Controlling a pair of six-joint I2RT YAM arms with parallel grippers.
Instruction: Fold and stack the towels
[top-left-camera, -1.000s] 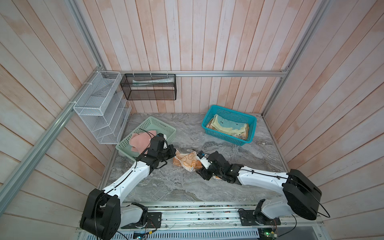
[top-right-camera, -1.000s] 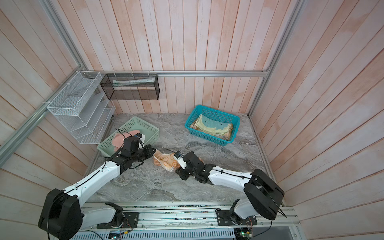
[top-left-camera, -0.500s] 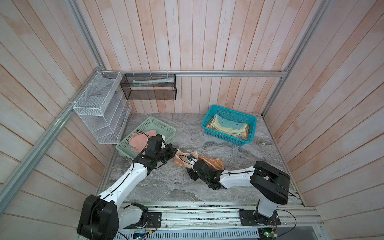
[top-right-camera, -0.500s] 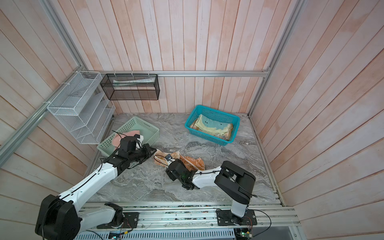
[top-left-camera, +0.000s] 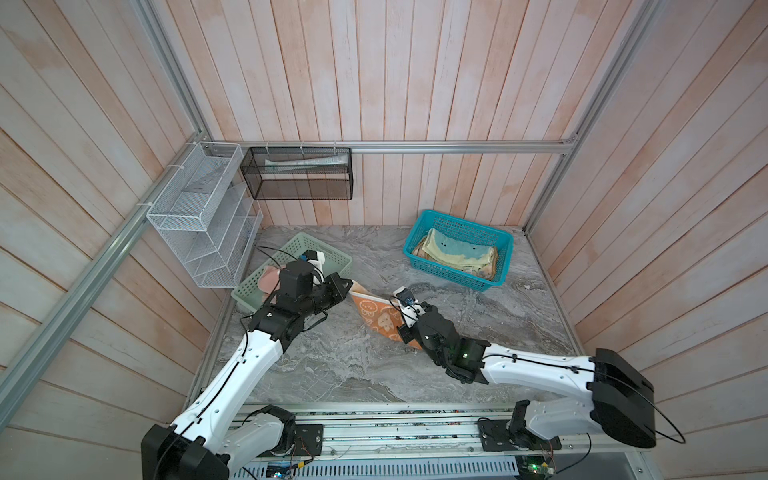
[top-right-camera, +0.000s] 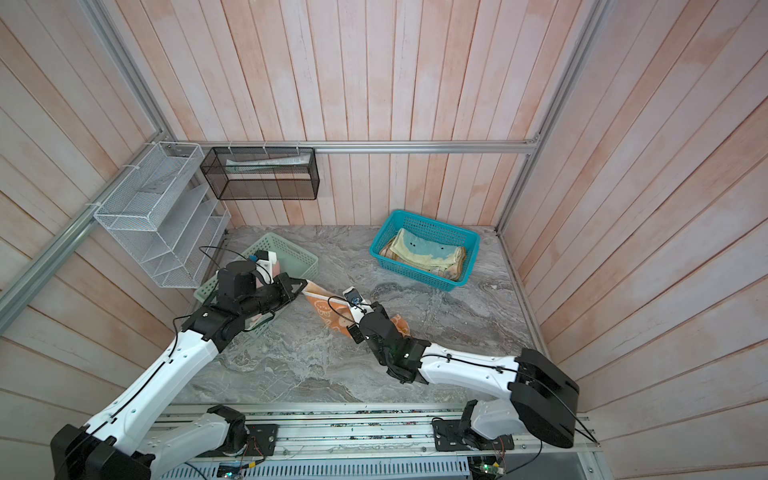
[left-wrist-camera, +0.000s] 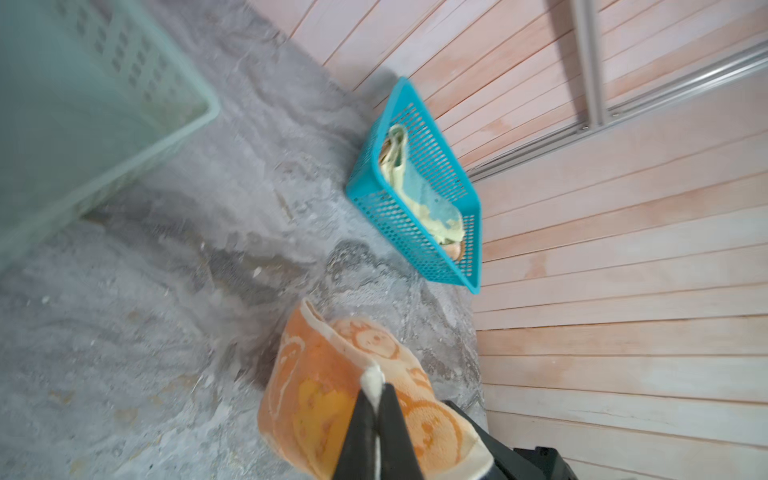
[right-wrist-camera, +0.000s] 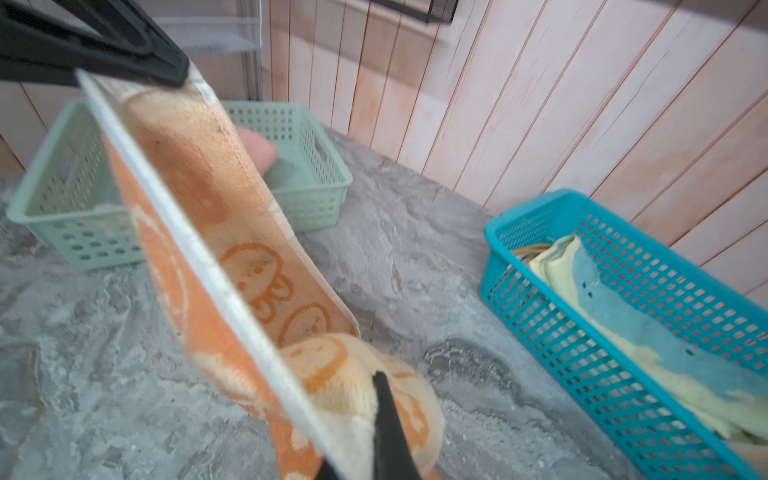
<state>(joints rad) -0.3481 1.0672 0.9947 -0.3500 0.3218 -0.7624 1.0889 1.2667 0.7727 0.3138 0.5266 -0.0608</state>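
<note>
An orange towel with cream bears (top-left-camera: 376, 316) (top-right-camera: 328, 311) hangs stretched above the marble table (top-left-camera: 332, 365) between both grippers. My left gripper (top-left-camera: 348, 286) (left-wrist-camera: 376, 386) is shut on its white-edged corner near the mint basket. My right gripper (top-left-camera: 402, 332) (right-wrist-camera: 357, 449) is shut on the opposite bunched end, lower and to the right. One right finger (right-wrist-camera: 386, 415) shows; the towel hides the other. A salmon pink towel (top-left-camera: 268, 279) lies in the mint-green basket (top-left-camera: 328, 257). A pale yellow-green towel (top-left-camera: 457, 253) lies folded in the teal basket (top-left-camera: 419, 266).
A white wire rack (top-left-camera: 199, 216) hangs on the left wall and a black mesh shelf (top-left-camera: 297, 174) on the back wall. The mint basket sits just behind my left arm. Bare marble lies between the two baskets and toward the front rail (top-left-camera: 374, 419).
My right gripper was open and has shut on the orange towel's end. The towel, crumpled on the table before, now hangs spread between the two grippers. My left gripper kept its hold.
</note>
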